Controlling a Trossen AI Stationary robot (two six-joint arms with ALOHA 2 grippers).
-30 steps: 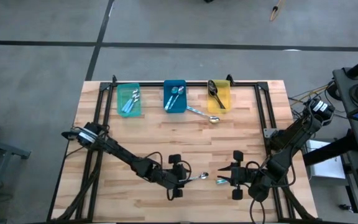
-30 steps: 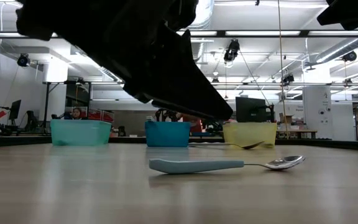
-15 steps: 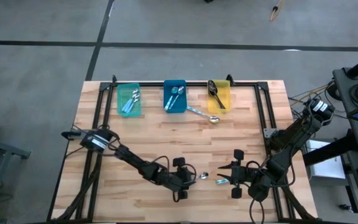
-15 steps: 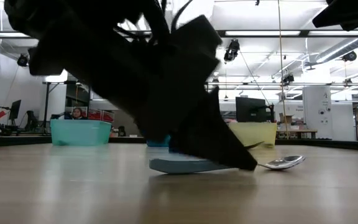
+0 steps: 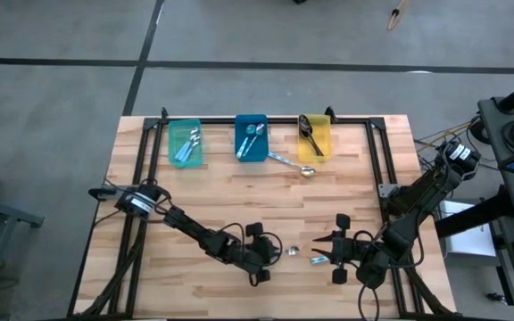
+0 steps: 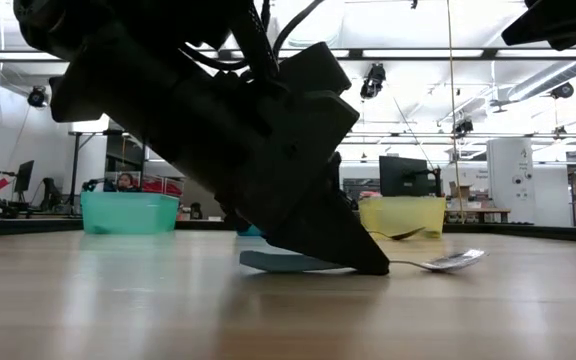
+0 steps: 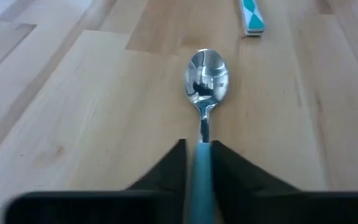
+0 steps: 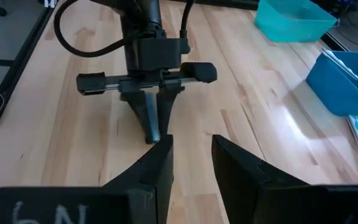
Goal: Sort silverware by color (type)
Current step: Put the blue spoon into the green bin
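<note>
A spoon with a silver bowl [image 7: 207,74] and a light-blue handle lies on the wooden table [image 5: 239,201] near its front edge, bowl [image 5: 293,251] toward the right. My left gripper [image 7: 199,146] is down on it, shut on the handle; in the low view its dark fingers [image 6: 353,255] reach the tabletop. My right gripper [image 8: 191,146] hangs open above the table just right of it [image 5: 327,259], with nothing between its fingers. The light-blue handle end of another spoon [image 5: 315,260] lies below its tips. My left gripper pinches the light-blue handle [image 7: 199,163] between its two fingers, close to where it meets the silver neck. The fingers slant down from the table's left and point along the spoon toward its bowl. The spoon lies on the table, handle end [image 6: 268,262] and bowl [image 6: 453,262] showing on either side.
Three bins stand along the far edge: teal [image 5: 186,143], blue [image 5: 251,136] and yellow [image 5: 314,135], each with spoons in it, a dark one in the yellow. A silver spoon [image 5: 293,163] lies on the table just before the blue and yellow bins. Bare wood lies between.
My left gripper has sunk from above the spoon down to the tabletop, sliding a little toward the right edge, and now covers the handle so that only the bowl shows from above. The spoon stays on the table.
</note>
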